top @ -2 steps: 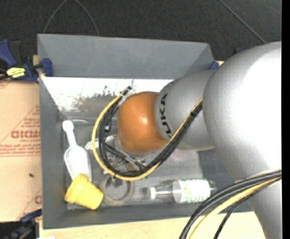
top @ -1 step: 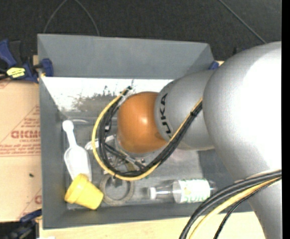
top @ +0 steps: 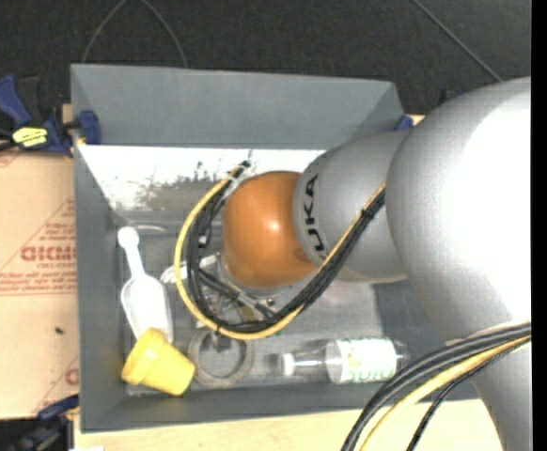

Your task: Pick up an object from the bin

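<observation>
Single camera above bin [top: 236, 106], tilted slightly sideways, close; arm [top: 461, 205] from right.

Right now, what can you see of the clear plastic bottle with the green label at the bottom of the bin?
The clear plastic bottle with a green-and-white label lies on its side on the floor of the grey metal bin, along the wall at the view's bottom, right of middle. Its body looks transparent, with the label wrapped round the wider right part. Its narrow neck points to the view's left, toward a grey ring; whether they touch is unclear.
</observation>
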`<action>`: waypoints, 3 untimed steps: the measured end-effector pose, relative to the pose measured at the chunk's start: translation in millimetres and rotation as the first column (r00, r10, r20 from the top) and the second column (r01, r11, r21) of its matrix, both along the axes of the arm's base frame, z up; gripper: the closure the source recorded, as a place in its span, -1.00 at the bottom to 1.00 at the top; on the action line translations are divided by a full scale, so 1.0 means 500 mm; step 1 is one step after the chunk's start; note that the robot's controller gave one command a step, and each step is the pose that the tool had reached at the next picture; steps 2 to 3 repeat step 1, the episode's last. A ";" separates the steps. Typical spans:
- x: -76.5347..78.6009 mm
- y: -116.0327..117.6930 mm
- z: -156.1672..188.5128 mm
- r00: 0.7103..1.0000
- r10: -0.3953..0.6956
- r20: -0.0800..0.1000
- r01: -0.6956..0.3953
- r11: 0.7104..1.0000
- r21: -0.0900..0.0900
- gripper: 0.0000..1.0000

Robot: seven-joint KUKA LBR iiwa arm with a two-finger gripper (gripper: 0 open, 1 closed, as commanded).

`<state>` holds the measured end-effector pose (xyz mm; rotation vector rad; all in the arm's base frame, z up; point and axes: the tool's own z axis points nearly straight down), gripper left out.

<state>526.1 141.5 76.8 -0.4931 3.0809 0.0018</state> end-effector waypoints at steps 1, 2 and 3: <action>0.000 -0.002 0.032 1.000 -0.002 0.000 0.002 1.000 -0.001 1.00; 0.000 -0.002 0.032 1.000 -0.002 0.000 0.002 1.000 -0.001 1.00; 0.000 -0.002 0.032 1.000 -0.002 0.000 0.002 1.000 -0.001 1.00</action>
